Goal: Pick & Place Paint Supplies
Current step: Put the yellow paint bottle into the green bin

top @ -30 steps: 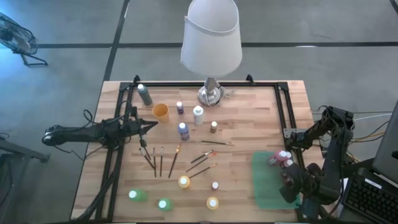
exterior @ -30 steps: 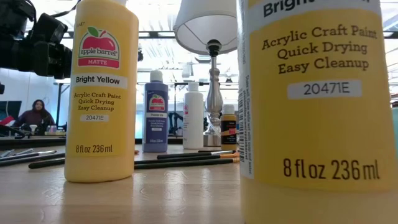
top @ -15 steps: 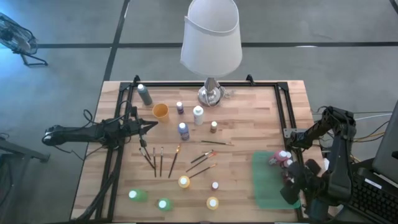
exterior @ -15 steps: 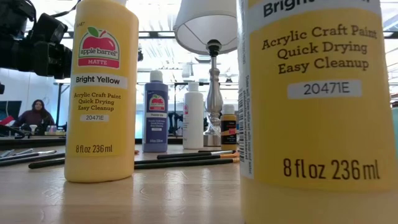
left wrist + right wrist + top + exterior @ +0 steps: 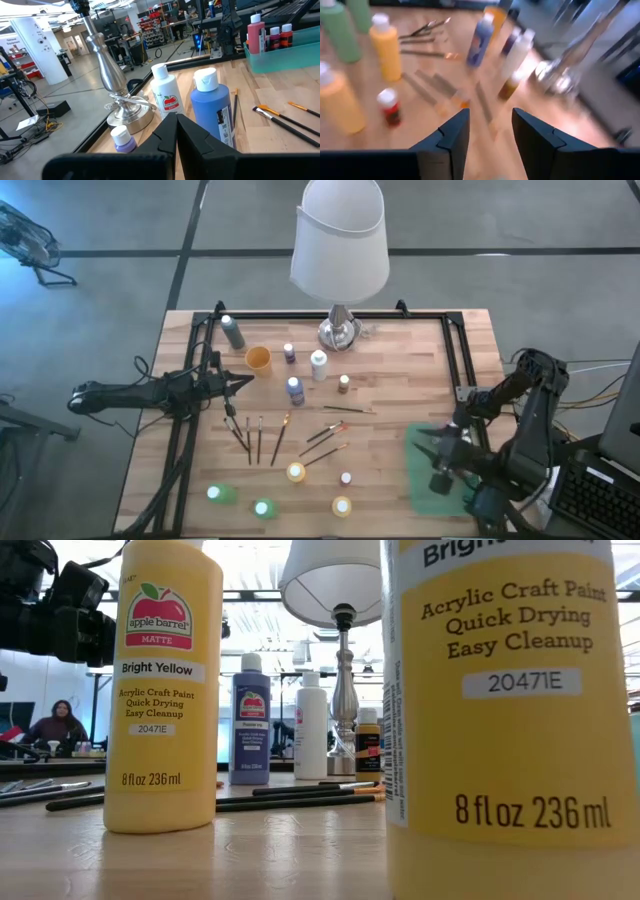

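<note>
Many white-capped paint bottles stand on the wooden table: yellow [image 5: 296,472], green [image 5: 215,494], blue [image 5: 295,389], white [image 5: 319,364] and others. Dark-handled paintbrushes [image 5: 265,438] lie flat near the middle. A few red and pink bottles [image 5: 256,35] stand in the green tray [image 5: 420,485] at the right. My right gripper [image 5: 437,470] hovers open above the tray, slanting down toward the table's middle, nothing between its fingers [image 5: 490,120]. My left gripper [image 5: 245,380] stays shut and level at the table's left, short of the blue bottle [image 5: 212,112].
A tall lamp with a white shade [image 5: 340,240] stands on its metal base [image 5: 339,332] at the far middle. A black frame [image 5: 455,350] runs along the table's sides. Two yellow bottles [image 5: 163,690] stand close before the low camera.
My right gripper has risen from low over the tray's right part and swung toward the table's left, tipping from pointing down to slanting across the table. The bottles and brushes have stayed in place.
</note>
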### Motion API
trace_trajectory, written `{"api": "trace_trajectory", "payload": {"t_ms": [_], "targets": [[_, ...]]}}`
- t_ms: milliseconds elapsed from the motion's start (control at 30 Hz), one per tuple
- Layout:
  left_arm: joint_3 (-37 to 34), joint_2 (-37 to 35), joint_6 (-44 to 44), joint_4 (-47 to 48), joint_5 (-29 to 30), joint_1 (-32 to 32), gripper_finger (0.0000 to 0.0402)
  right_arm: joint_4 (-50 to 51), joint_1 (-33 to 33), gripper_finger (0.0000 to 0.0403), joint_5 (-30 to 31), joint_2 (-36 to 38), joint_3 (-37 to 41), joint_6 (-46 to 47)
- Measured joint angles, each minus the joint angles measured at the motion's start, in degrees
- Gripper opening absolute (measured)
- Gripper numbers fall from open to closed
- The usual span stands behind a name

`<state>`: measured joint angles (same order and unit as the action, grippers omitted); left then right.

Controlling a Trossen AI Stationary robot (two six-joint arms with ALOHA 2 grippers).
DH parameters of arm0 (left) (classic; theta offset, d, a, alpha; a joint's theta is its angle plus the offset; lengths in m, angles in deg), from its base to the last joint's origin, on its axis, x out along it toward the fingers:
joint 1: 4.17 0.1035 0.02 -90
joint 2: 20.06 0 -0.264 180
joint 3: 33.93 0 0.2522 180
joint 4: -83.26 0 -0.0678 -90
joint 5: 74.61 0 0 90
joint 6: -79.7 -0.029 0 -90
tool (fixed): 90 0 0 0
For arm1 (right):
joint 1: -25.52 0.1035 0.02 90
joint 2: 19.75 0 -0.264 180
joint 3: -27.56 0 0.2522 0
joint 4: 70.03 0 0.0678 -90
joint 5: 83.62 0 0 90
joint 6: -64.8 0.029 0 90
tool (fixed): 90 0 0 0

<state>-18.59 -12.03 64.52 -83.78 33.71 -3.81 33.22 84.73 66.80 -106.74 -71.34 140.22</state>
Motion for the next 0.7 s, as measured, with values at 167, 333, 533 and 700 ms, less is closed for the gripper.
{"api": "trace_trajectory", "payload": {"t_ms": [167, 333, 533, 700], "targets": [[0.00, 0.00, 0.00, -0.01, 0.00, 0.00, 0.0013, -1.78, -4.87, 0.0124, 9.82, 0.01, -1.38, -9.22], [-0.01, 0.00, 0.01, -0.01, 0.00, 0.00, 0.0013, -2.07, -10.44, 0.0113, 11.70, 0.01, -2.25, -11.46], [0.01, -0.01, -0.01, 0.01, 0.00, 0.00, 0.0013, -8.93, -17.05, 0.0116, 0.56, 0.01, -2.25, -20.06], [0.01, -0.01, -0.01, 0.01, 0.00, 0.00, 0.0013, -24.24, -21.12, 0.0130, -12.66, 0.01, -2.45, -37.35]]}}
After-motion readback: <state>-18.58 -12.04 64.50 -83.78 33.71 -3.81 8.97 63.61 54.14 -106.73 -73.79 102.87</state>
